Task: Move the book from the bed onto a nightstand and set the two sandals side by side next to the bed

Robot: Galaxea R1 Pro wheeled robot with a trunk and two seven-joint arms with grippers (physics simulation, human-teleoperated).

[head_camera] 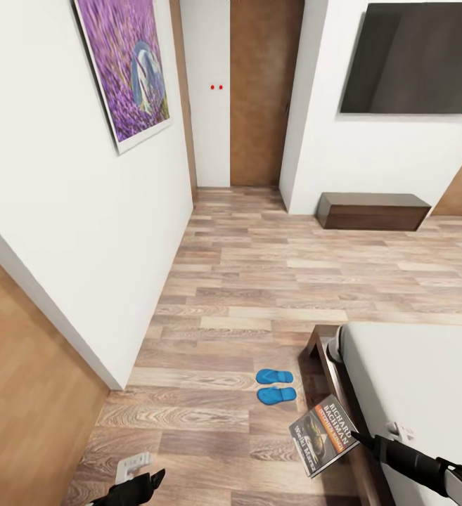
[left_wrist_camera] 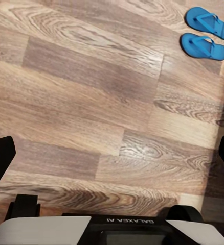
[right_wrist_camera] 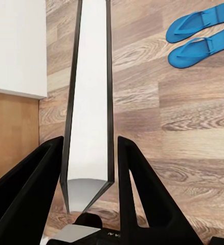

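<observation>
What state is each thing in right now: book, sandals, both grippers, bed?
book: held edge-on between the right gripper's fingers, off the bed, above the floor.
right gripper: shut on the book.
left gripper: open, empty, over bare floor.
two sandals: flat on the floor, side by side, beside the bed's corner.
bed: mattress bare where visible.

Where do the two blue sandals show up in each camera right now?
Head view: the sandals lie together on the wood floor, just off the bed corner.
Left wrist view: sandals at the picture's upper right.
Right wrist view: sandals at upper right, beyond the held book.
Shared landmark: the plank floor.
</observation>
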